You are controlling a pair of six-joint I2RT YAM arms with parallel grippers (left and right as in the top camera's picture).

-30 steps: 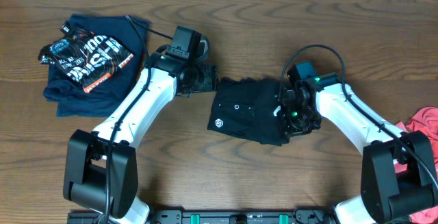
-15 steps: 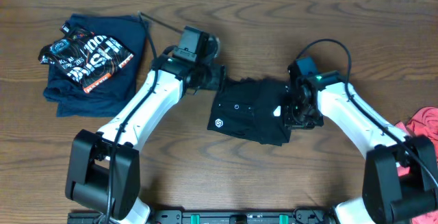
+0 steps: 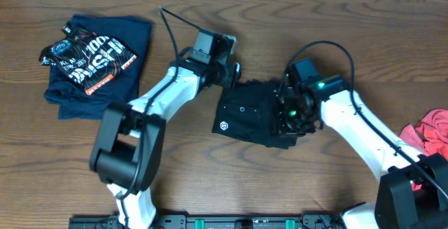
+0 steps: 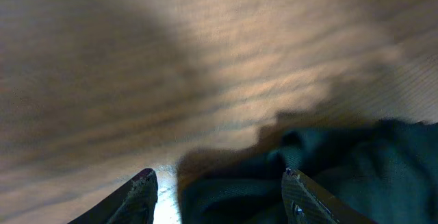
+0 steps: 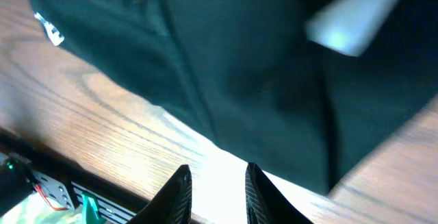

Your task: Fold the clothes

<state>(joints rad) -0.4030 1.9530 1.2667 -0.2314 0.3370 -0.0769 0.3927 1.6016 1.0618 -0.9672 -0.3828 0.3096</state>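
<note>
Since a second earlier, the left arm has been stretched further across the table and its elbow swung inward, while the right gripper has been raised a little over the right part of the black garment.

Nearest the robot, the garment's lower hem is seen lying flat on the wooden table, roughly at its middle, between the two arms. The cloth is already doubled into a rough rectangle, with a small white logo at its near left corner. In the right wrist view, the right claw is seen narrowly parted with nothing between its fingers, only bare wood past the cloth's edge.

Further back, the left gripper is held wide apart just above the garment's far left edge; nothing is gripped.

The cloth is judged to be light, limp and easily bunched, so it would best be pinched at a corner or along a doubled edge, through all layers, and lifted slowly.

At the right edge of the table, a red cloth is waiting. Farthest off, at the far left, a navy printed shirt is lying folded.
</note>
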